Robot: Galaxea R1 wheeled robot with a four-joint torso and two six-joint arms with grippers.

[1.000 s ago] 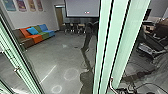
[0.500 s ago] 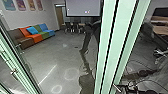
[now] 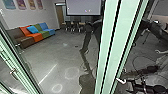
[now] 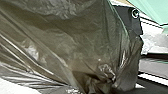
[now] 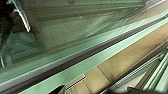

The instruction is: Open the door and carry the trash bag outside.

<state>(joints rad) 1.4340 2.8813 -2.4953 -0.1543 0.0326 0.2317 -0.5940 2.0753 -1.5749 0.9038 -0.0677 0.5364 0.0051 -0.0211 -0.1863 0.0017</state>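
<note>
Left gripper: can't tell if wide or narrow, trash bag (image 4: 75, 37) right up close at wrist camera, dark, wrinkled, bunched into folds. Right gripper: can't tell state either; green strip (image 5: 98, 59) runs diagonally past wrist camera. Head view: pale green uprights (image 3: 122, 25), grey floor (image 3: 57, 50), multicolored sofa (image 3: 37, 37) along left wall, screen (image 3: 83, 7) farther off.

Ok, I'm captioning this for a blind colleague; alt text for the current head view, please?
Pale green door frames cross the foreground; beyond them, a gray floor, a multicolored sofa beneath wall posters, and a screen toward the back.
</note>
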